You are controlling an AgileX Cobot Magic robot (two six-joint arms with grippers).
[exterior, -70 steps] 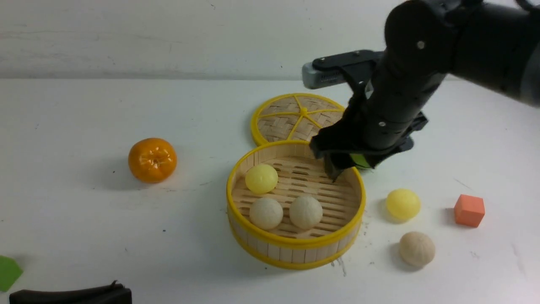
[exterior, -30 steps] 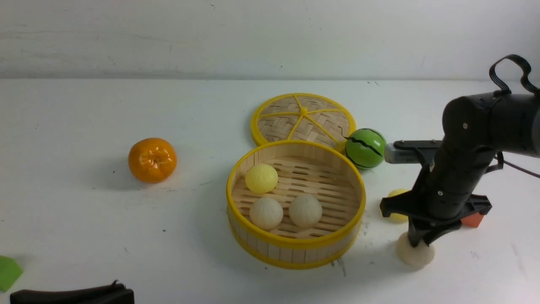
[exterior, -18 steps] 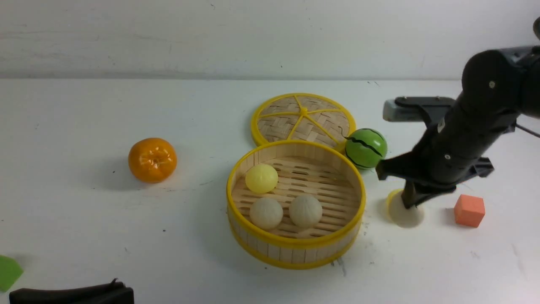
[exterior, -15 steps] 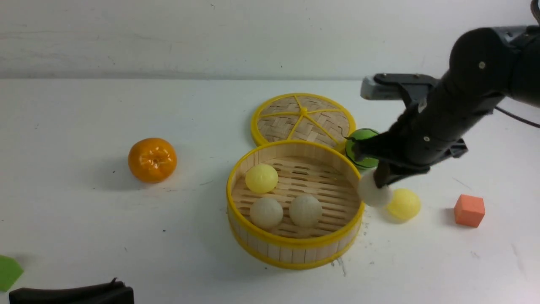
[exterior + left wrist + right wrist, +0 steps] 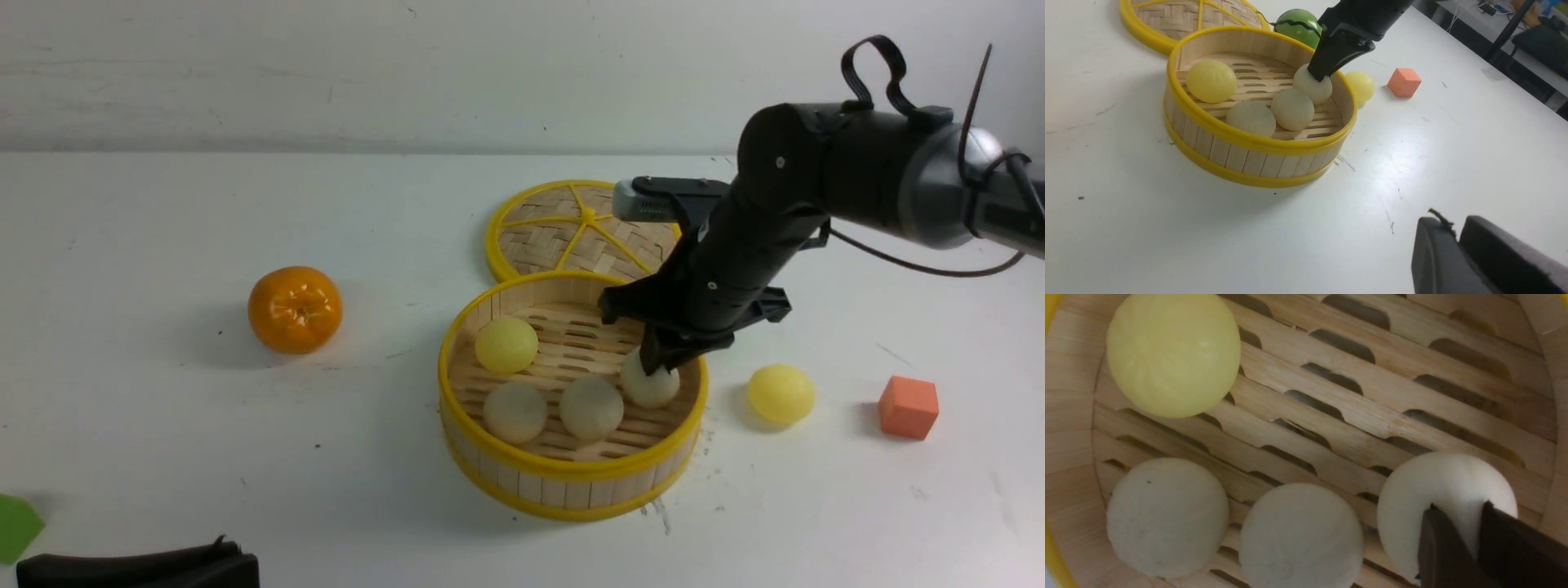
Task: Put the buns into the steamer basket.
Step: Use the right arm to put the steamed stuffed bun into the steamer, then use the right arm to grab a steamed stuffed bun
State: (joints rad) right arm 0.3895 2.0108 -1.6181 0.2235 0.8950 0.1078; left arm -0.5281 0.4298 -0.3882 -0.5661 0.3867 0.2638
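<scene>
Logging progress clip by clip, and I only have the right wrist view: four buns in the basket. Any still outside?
Observer: One pale yellow bun lies on the table, right of the steamer basket, apart from it.
Operator: Where is the lid?
Observer: The lid lies flat on the table just behind the basket.
Operator: And the left arm?
Observer: The left gripper is raised above the table at the near left, holding nothing.

I see the steamer basket upright on the table, round bamboo with yellow rims and a slatted floor. Inside it sit a smooth yellow bun at the far left and, toward the front, the left cream bun, the middle cream bun and the right cream bun by the right wall. A second yellow bun lies on the table just right of the basket.
</scene>
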